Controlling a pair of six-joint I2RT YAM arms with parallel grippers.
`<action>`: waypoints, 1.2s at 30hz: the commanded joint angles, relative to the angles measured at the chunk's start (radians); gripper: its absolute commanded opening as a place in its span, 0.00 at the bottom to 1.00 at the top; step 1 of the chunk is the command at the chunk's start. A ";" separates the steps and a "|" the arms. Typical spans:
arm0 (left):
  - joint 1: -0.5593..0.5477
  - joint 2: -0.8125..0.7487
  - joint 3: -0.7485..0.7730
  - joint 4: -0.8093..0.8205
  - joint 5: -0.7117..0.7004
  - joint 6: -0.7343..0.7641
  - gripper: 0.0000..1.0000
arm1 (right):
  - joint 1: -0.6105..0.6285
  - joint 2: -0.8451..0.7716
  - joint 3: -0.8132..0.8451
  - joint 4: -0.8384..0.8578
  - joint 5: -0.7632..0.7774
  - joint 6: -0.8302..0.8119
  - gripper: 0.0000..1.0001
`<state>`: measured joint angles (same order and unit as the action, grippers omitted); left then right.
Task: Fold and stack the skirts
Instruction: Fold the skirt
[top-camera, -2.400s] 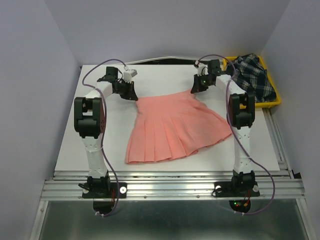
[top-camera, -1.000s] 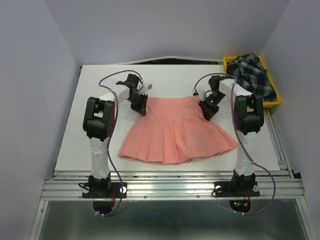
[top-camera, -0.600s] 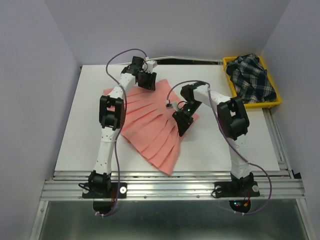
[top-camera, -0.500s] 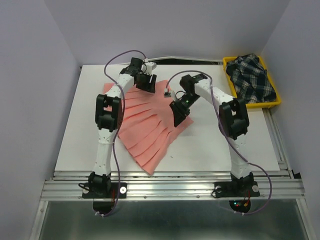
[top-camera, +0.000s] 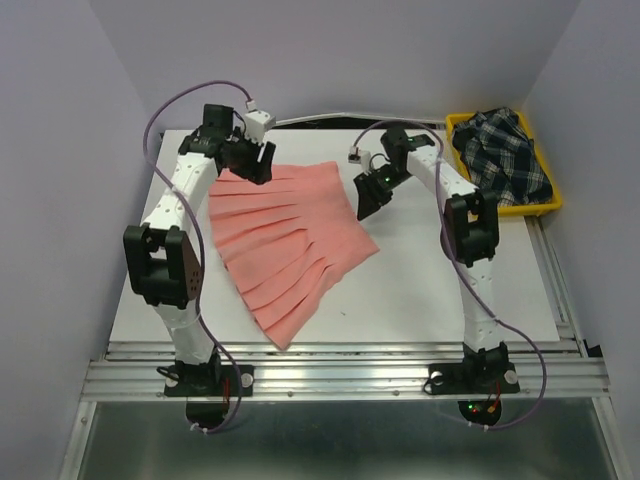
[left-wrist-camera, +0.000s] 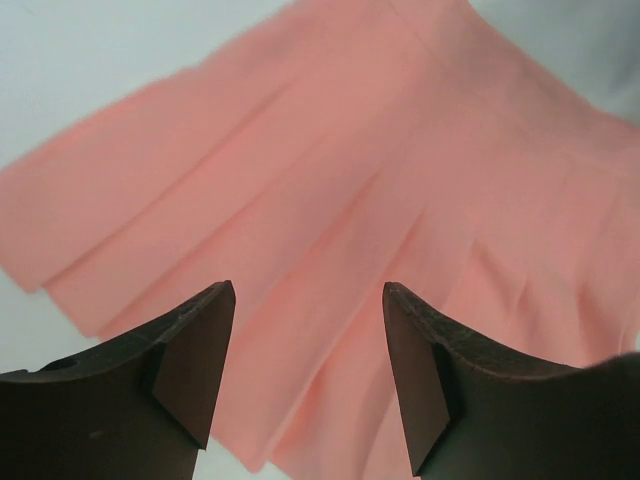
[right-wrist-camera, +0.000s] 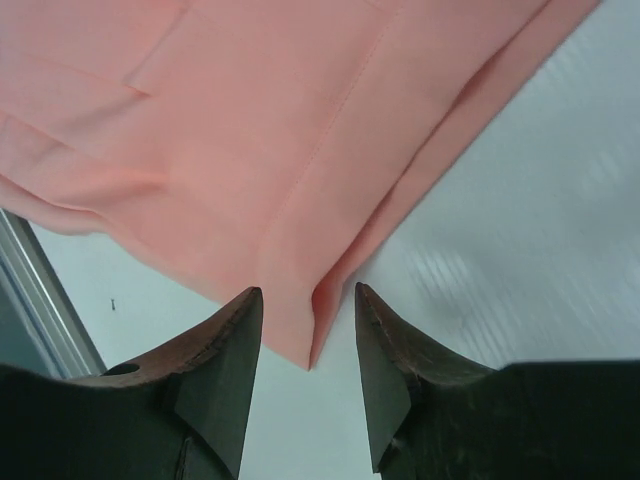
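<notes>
Top external: pink skirt (top-camera: 290, 235) flat, unfolded.
Left hand (top-camera: 257, 168) and right hand (top-camera: 366, 206) gape empty; next we pinch an edge and fold.

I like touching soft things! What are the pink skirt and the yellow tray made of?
The pink skirt looks like soft, matte woven cloth: it lies flat in pressed pleats, with a stitched seam near one edge. The yellow tray is probably hard plastic: its rim looks stiff, straight and evenly coloured.
</notes>
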<state>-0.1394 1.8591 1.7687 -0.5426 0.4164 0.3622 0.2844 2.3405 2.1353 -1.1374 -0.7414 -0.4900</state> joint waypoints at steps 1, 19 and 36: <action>-0.022 0.009 -0.179 -0.137 0.056 0.141 0.71 | 0.081 0.022 -0.018 0.057 0.048 -0.036 0.47; -0.150 0.123 -0.277 -0.171 0.037 0.280 0.61 | 0.187 -0.334 -0.695 -0.194 0.277 -0.512 0.40; -0.223 0.046 -0.335 -0.425 0.167 0.449 0.54 | -0.131 -0.210 -0.119 -0.074 0.172 -0.237 0.60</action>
<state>-0.3672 1.9335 1.3342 -0.8768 0.5491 0.8246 0.1913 2.0285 1.8771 -1.2858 -0.5831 -0.8040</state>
